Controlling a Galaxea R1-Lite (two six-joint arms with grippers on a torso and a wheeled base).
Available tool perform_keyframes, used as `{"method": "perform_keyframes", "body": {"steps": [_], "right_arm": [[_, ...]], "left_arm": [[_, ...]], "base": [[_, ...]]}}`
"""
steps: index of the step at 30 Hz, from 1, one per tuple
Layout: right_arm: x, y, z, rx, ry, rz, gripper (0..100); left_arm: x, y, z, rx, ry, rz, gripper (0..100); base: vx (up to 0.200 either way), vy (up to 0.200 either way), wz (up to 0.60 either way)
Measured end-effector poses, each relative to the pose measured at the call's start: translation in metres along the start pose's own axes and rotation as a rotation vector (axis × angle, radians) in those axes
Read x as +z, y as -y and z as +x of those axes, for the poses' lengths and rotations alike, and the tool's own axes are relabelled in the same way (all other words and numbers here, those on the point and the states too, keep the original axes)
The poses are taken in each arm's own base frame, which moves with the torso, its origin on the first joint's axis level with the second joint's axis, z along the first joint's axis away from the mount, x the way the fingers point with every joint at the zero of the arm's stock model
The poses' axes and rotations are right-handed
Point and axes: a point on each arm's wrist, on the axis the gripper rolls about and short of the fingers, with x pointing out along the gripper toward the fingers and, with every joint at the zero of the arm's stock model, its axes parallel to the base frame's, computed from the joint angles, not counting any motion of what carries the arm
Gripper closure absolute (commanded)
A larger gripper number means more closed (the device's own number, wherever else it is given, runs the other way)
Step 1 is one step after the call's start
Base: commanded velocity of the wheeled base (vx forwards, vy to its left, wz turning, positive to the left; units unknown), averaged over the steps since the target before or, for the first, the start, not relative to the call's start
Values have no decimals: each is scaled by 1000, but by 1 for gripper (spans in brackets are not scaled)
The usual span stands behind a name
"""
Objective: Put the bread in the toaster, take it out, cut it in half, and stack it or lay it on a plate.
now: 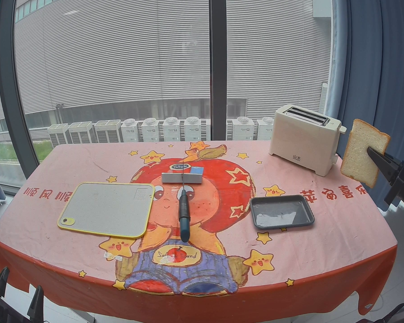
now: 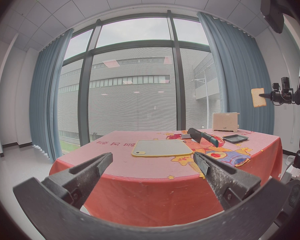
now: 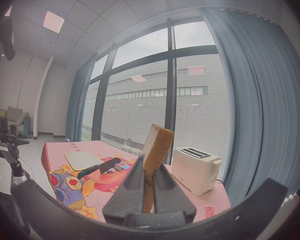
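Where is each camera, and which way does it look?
Head: high, looking down on the table; right gripper holding bread beside the toaster.
Left wrist: low before the table, facing the window; open left gripper in front.
Right wrist: raised beside the table, facing the toaster; fingers clamp bread.
Shared: all show board and knife.

This looks like an office-type room used as a test lab, not a home kitchen. It has a tiled drop ceiling (image 3: 90,4) with flat panel lights (image 3: 55,21), bare white walls (image 2: 10,94), tall windows (image 1: 217,59) with long blue curtains (image 1: 372,59), and a large grey building (image 1: 121,45) with rows of cooling units (image 1: 166,128) outside. A sofa (image 3: 13,114) stands in a far corner, and the only kitchen part is one table (image 1: 327,243) with a cartoon cloth, bearing a toaster (image 1: 306,139), board (image 1: 107,208), knife (image 1: 184,214) and tray (image 1: 283,197).
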Motion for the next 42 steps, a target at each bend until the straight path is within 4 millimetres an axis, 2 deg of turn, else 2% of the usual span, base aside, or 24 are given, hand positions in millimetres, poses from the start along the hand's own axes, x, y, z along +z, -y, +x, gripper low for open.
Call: {"method": "perform_keyframes", "body": {"steps": [34, 42], "right_arm": [[-7, -5, -1, 21, -27, -14, 100], [-8, -5, -1, 21, -28, -14, 100]], "left_arm": [[0, 0, 0, 0, 0, 0, 0], [0, 0, 0, 0, 0, 0, 0]], "base": [[0, 200, 0], [0, 0, 0]]}}
